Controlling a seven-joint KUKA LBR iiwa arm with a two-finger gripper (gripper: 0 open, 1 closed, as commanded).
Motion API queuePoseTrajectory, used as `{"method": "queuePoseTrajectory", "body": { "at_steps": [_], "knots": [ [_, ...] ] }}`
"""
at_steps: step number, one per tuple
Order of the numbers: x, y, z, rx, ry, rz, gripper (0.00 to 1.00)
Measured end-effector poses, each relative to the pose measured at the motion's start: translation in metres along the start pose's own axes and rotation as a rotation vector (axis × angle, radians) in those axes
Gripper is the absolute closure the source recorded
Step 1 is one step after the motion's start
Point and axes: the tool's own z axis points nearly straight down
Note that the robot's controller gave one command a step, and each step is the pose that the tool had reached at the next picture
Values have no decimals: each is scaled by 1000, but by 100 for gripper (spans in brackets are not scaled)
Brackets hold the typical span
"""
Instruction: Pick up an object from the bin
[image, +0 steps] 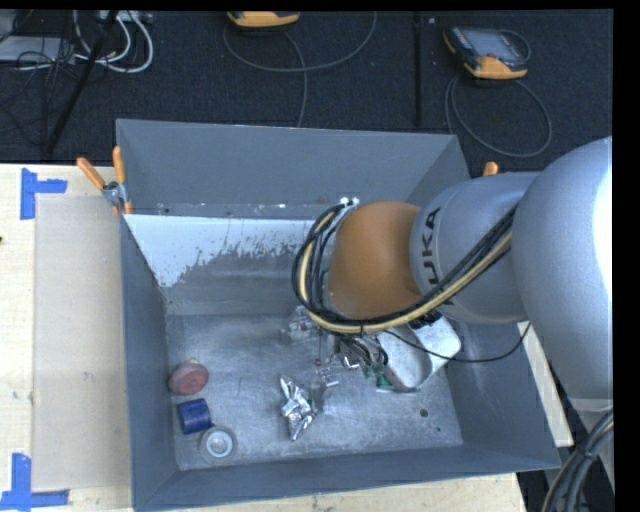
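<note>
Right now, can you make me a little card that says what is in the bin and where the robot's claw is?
bin: grey metal
gripper: down near the floor's middle
closest thing: crumpled silver piece, just left and below it in the view
front left corner: reddish round thing, small blue thing, pale ring
under the arm: white thing, partly hidden
held: cannot tell

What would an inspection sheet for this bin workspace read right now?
Surface: grey metal bin, floor scuffed.
Job's things: crumpled silver piece nearest the hand; red disc, blue block, pale ring in the view's lower-left corner.
Clutter: white object under the arm.
Grippers: hand low over mid-floor, just above the silver piece.
Cables: black and yellow loops round the wrist's orange cover.
Surroundings: dark floor, orange-black device.
</note>
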Motion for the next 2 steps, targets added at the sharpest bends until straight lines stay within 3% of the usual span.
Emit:
{"method": "queuePoseTrajectory", "body": {
  "at_steps": [1, 2],
  "knots": [
    [63, 17, -1, 0, -5, -180, 0],
    [66, 17, 0, -1, 8, -179, 100]
  ]
}}
